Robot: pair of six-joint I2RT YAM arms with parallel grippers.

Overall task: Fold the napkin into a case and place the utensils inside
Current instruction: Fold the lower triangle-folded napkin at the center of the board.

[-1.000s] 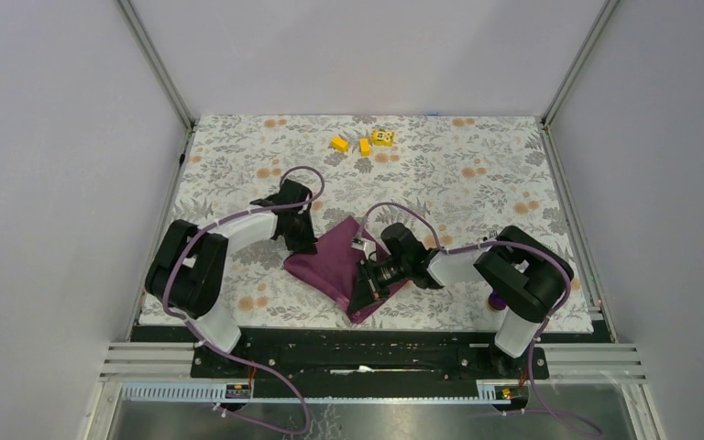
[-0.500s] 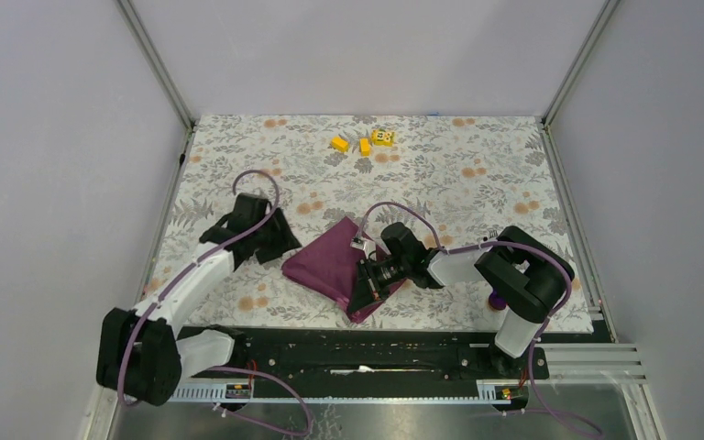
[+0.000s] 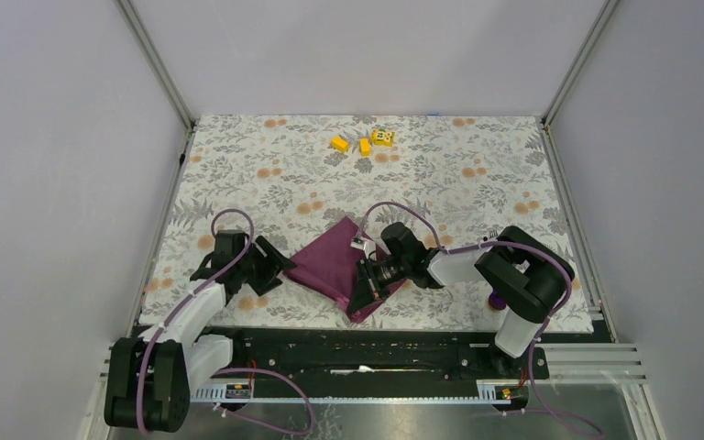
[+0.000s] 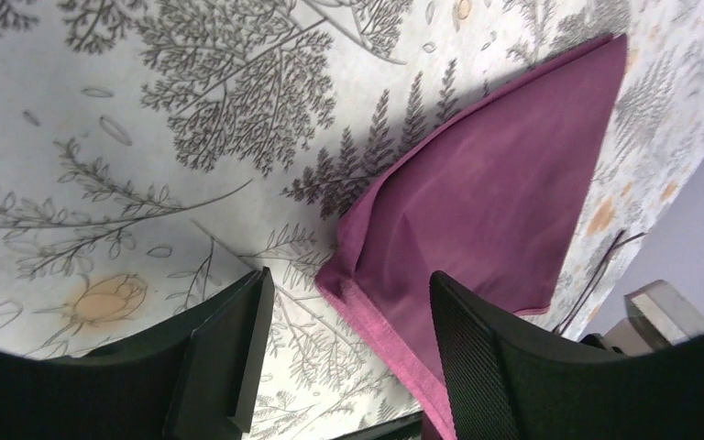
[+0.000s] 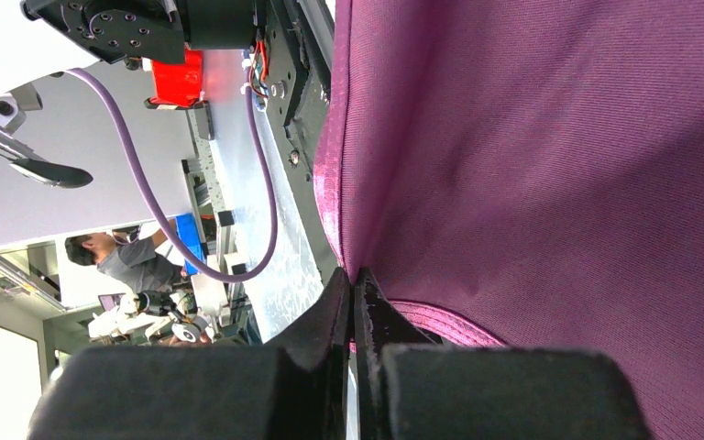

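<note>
A grey-and-orange floral tablecloth [image 3: 440, 174] covers the table inside a pale-walled enclosure. Three small yellow blocks [image 3: 364, 142] sit at the upper middle of the top view, well apart from the work.

The soft plum-purple cloth napkin [image 3: 330, 261] lies just below the centre of that view. It is already folded over on itself into a slanted four-sided shape, and the left wrist view shows layered hems along one edge [image 4: 376, 321].

The right gripper [image 3: 367, 289] is closed tight on the napkin's near edge; the right wrist view shows its jaws [image 5: 356, 284] pinched together with the stitched hem between them. The left gripper [image 3: 270, 266] hovers low over the tablecloth at the napkin's left corner. Its jaws stand wide apart with that corner between them [image 4: 348, 284].

The folding step appears to be in hand: the cloth is not yet the narrow pouch the task asks for. The next move likely calls for the left gripper to take the left corner or edge. The right could then carry its hem across for another fold, keeping the layers aligned.

The utensils cannot be made out clearly. Only a small dark purple object [image 3: 495, 298] shows at the lower right, beside the right arm's base.
</note>
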